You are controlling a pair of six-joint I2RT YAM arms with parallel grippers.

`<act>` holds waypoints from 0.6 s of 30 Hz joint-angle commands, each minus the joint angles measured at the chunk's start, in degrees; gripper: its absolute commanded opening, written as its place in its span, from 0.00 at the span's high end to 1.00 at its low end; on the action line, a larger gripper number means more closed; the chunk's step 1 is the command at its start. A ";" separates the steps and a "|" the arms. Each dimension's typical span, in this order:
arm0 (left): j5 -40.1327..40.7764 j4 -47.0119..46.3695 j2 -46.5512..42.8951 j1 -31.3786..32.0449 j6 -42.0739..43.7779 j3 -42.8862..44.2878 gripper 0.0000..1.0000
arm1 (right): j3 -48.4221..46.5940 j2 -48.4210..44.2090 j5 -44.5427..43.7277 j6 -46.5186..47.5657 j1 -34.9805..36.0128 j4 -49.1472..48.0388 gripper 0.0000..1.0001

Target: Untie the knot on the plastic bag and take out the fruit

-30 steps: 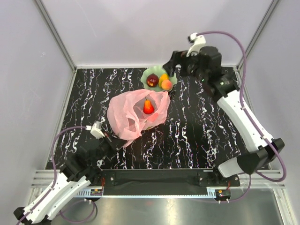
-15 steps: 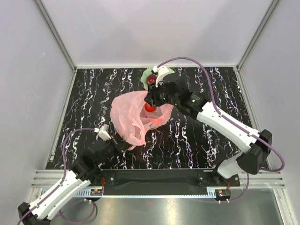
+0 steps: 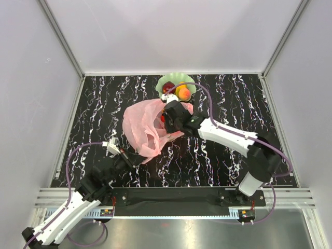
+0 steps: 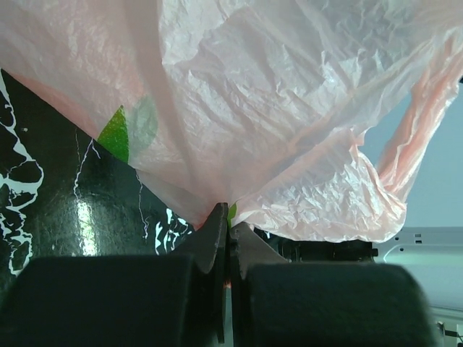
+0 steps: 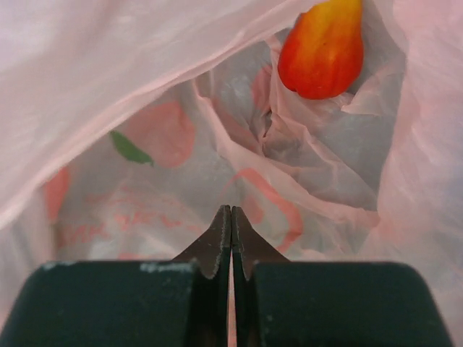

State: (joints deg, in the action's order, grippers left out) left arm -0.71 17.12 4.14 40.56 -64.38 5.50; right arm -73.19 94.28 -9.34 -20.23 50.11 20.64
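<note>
The pink plastic bag (image 3: 141,124) lies open at the table's middle. My left gripper (image 3: 136,157) is shut on its near corner, and the left wrist view shows the film (image 4: 289,108) pinched at the gripper's (image 4: 228,210) tips. My right gripper (image 5: 231,210) is inside the bag's mouth (image 3: 167,120), jaws shut, with only film (image 5: 145,72) behind the tips. A small red-orange fruit (image 5: 322,50) lies in the bag beyond the tips and to their right, untouched. The overhead view shows only a sliver of that fruit (image 3: 163,119) beside the right wrist.
A green scalloped dish (image 3: 171,79) stands behind the bag, holding a dark red fruit (image 3: 167,89), a yellow one (image 3: 179,88) and an orange one (image 3: 183,94). The right forearm (image 3: 223,134) stretches across the table's right half. Grey walls enclose the black marbled table (image 3: 104,104).
My right arm swung from above the dish down into the bag's mouth, and its jaws went from wide open to shut. The left gripper kept its hold on the bag's corner.
</note>
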 commanded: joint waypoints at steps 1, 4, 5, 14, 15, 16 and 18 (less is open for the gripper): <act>-1.49 -2.62 1.21 0.14 -0.92 0.74 1.00 | 0.15 5.89 -4.71 -0.43 0.17 -7.18 1.00; -2.45 -3.06 2.36 0.05 -0.92 0.39 1.00 | -0.02 9.50 -6.82 -0.69 0.25 -12.88 1.00; -2.45 -2.98 2.45 0.22 -0.92 0.48 1.00 | -0.46 10.48 -8.39 -0.52 0.25 -13.78 0.98; -2.98 -2.62 0.87 0.23 -1.89 0.57 1.00 | -6.44 18.75 -18.60 2.39 0.25 -20.03 0.09; -3.16 -2.80 1.39 0.14 -2.06 0.48 1.00 | -6.53 18.92 -18.69 2.39 0.25 -21.59 0.01; -3.50 -3.15 1.74 0.22 -2.15 0.31 1.00 | -6.44 19.18 -18.35 2.30 0.25 -23.26 0.00; -4.82 -4.81 3.06 0.14 -2.85 -0.40 1.00 | -6.27 19.54 -17.47 1.95 0.25 -24.77 0.00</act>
State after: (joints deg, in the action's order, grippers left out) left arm -2.42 16.40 5.80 40.56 -66.26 5.48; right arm -76.95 113.40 -23.55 -18.50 50.11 2.70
